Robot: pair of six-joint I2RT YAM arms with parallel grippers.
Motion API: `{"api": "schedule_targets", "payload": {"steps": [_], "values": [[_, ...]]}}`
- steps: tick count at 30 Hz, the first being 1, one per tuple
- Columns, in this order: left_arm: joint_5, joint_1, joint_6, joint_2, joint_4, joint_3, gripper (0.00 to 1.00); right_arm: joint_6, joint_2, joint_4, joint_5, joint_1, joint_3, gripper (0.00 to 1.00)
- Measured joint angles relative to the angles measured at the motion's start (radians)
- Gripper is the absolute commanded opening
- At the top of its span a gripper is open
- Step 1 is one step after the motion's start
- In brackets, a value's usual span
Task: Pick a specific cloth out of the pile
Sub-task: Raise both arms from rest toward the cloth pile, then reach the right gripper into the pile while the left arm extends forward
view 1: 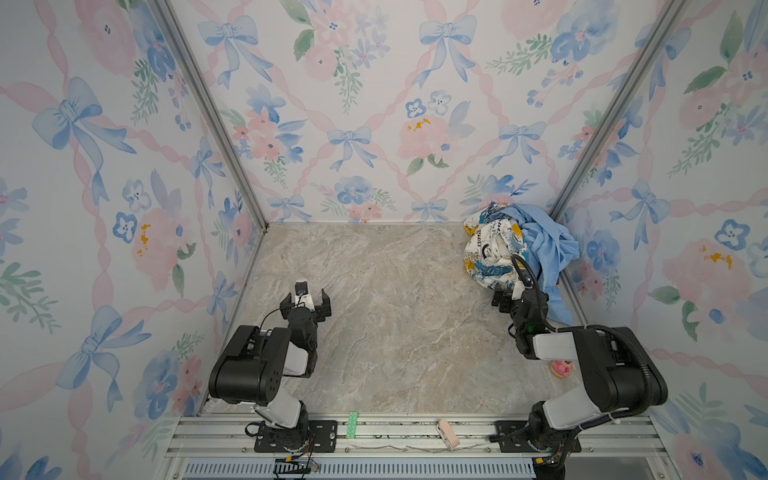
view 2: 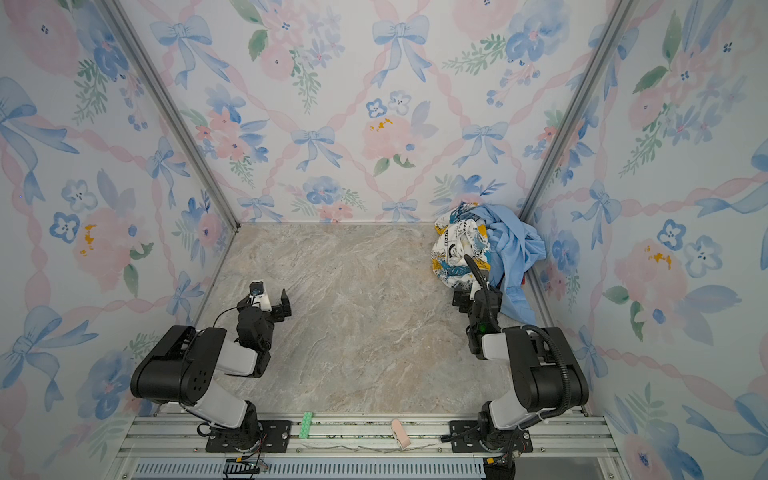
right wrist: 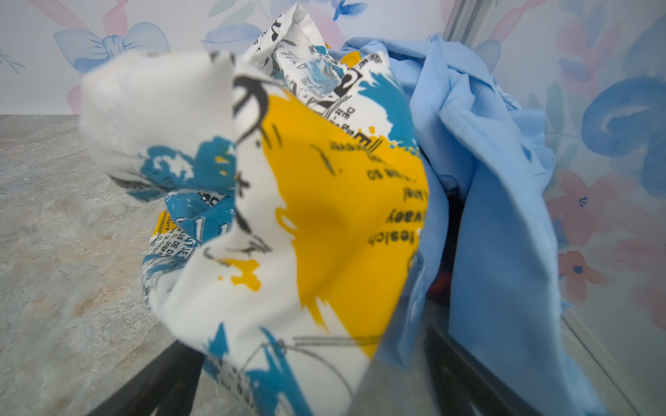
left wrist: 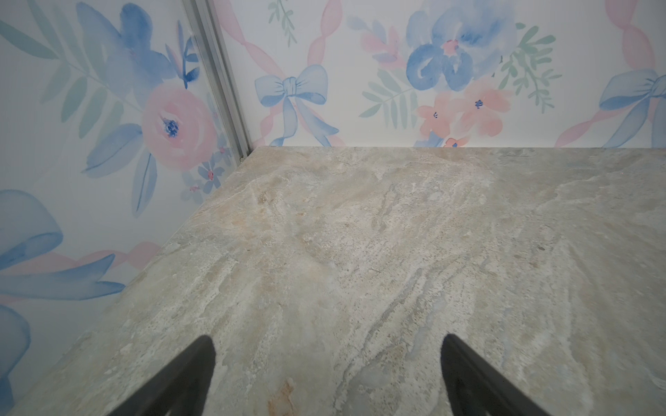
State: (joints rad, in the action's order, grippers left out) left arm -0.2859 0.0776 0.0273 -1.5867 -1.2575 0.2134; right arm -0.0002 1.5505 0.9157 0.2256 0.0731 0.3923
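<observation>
red-black plaid cloth (right wrist: 442, 284) lies nearly buried in the far-right pile (view 1: 523, 241), one sliver showing under light blue cloth (right wrist: 504, 216), so the spread right fingers (right wrist: 465, 374), straddling printed cloth (right wrist: 324, 198), risk pinching the wrong garment; left fingers (left wrist: 187, 374) spread, idle.

This is a robot test cell in a lab, not a lived-in room. The flowered, bow-printed wallpaper (view 1: 353, 104) covers just three flat panels, held by bare aluminium posts (view 1: 212, 112) around a stone-look table (view 1: 395, 311). The left arm (view 1: 249, 365) and right arm (view 1: 615, 370) are bolted to a slotted aluminium rail (view 1: 395, 432) along its near edge.
</observation>
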Motion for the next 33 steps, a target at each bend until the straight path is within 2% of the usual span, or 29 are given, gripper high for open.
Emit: {"api": "schedule_targets", "payload": {"steps": [10, 13, 15, 18, 20, 22, 25, 28, 30, 31, 33], "values": [[0.006, 0.0, 0.0, 0.002, 0.0, 0.0, 0.98, 0.0, 0.0, 0.003, 0.001, 0.0, -0.002, 0.97], [-0.024, 0.044, -0.031, 0.096, 0.079, 0.0, 0.98, -0.009, -0.074, -0.044, 0.023, 0.02, -0.026, 0.97], [-0.07, 0.136, -0.064, 0.232, 0.177, 0.021, 0.98, -0.019, -0.211, -0.145, 0.031, 0.051, -0.029, 0.97], [-0.068, 0.265, -0.082, 0.397, 0.351, 0.142, 0.98, -0.018, -0.468, -0.373, 0.022, 0.078, 0.045, 0.97], [-0.024, 0.332, -0.08, 0.433, 0.465, 0.263, 0.98, 0.002, -0.576, -0.525, 0.026, 0.076, 0.151, 0.97], [0.07, 0.411, -0.096, 0.42, 0.615, 0.424, 0.98, 0.053, -0.628, -0.692, 0.018, 0.032, 0.289, 0.97], [0.167, 0.6, -0.177, 0.346, 0.849, 0.672, 0.98, 0.155, -0.612, -0.916, -0.059, -0.139, 0.466, 0.97], [0.206, 0.808, -0.293, 0.264, 1.033, 0.867, 0.98, 0.277, -0.535, -1.08, -0.185, -0.338, 0.57, 0.97], [0.217, 0.916, -0.374, 0.232, 1.119, 0.93, 0.98, 0.356, -0.467, -1.142, -0.28, -0.441, 0.593, 0.99], [0.217, 0.955, -0.42, 0.225, 1.151, 0.94, 0.98, 0.393, -0.427, -1.165, -0.325, -0.483, 0.593, 0.97], [0.217, 0.999, -0.502, 0.218, 1.21, 0.938, 0.98, 0.459, -0.353, -1.199, -0.418, -0.541, 0.588, 0.95]]}}
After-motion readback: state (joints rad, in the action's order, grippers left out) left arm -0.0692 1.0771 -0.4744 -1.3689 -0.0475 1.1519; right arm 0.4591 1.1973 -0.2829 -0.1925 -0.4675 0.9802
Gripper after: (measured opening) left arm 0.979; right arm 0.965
